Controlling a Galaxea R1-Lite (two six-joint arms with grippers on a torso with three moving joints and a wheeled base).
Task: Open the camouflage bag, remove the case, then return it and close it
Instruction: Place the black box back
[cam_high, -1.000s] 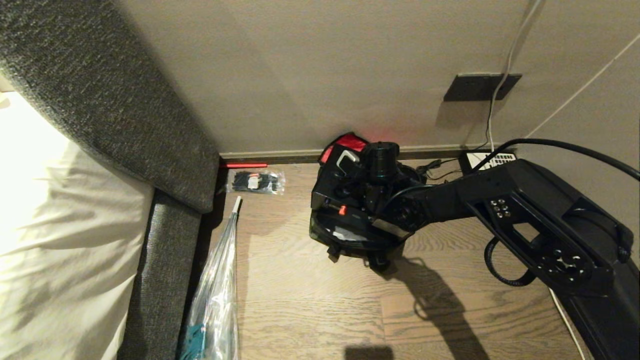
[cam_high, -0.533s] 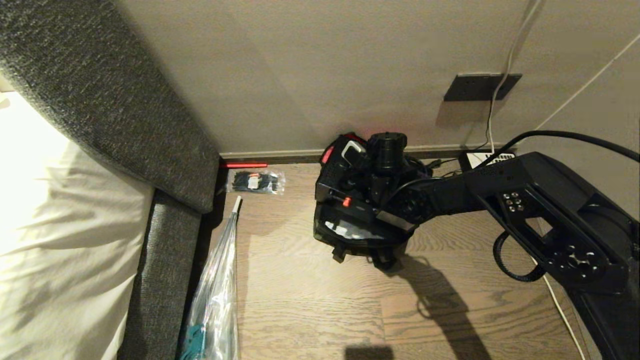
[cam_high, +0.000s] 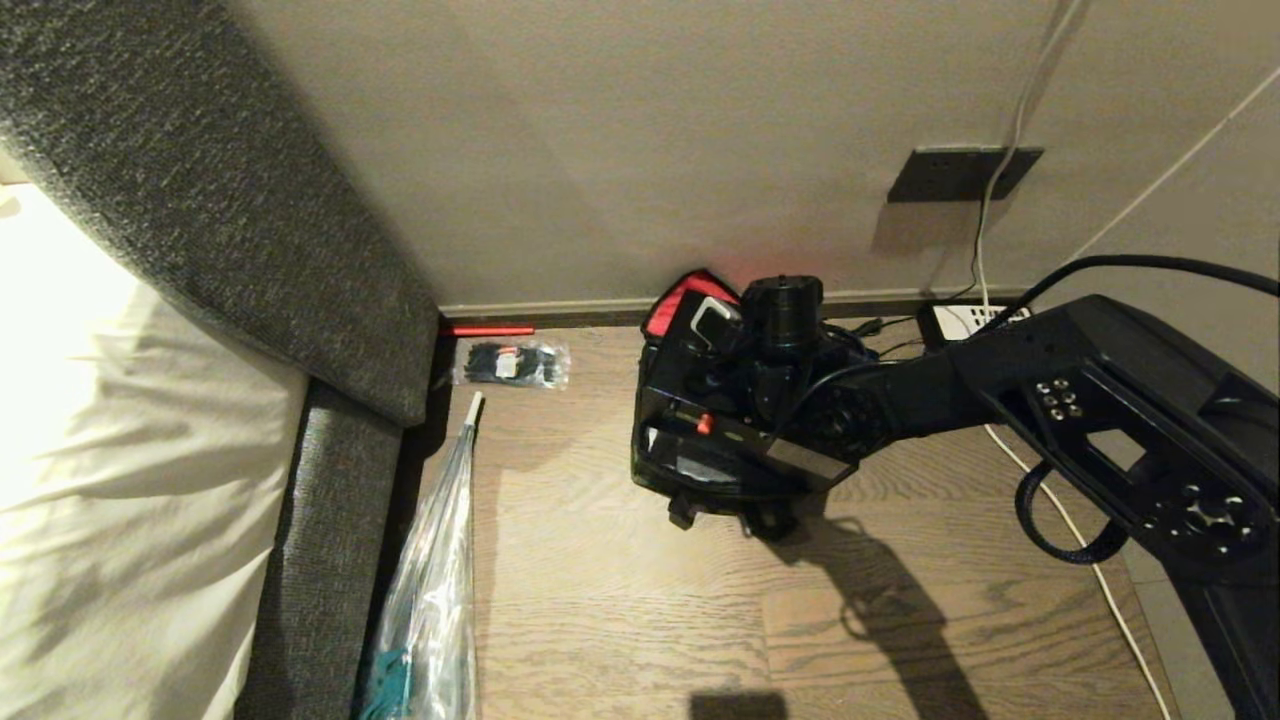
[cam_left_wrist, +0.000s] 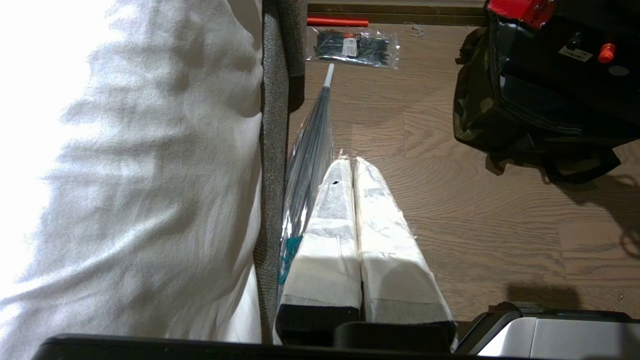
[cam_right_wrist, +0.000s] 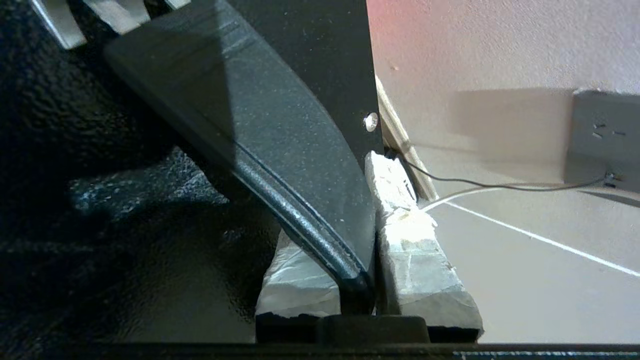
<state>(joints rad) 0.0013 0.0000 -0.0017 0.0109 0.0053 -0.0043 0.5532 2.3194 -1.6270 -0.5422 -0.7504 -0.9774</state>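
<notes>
With the bag (cam_high: 690, 470) already open in the middle of the frame, red lining showing at its upper edge, my right pincer (cam_right_wrist: 372, 240) was clamped tight on the handle (cam_right_wrist: 280, 150) of the case (cam_high: 690, 400), partly seated in the bag, which remained unclosed.

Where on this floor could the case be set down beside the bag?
Bare wood lies in front of the camouflage bag, between the umbrella and the right arm's shadow. Crowded: cable ties by the bed corner, cords behind. The right gripper holds the case by its handle.
</notes>
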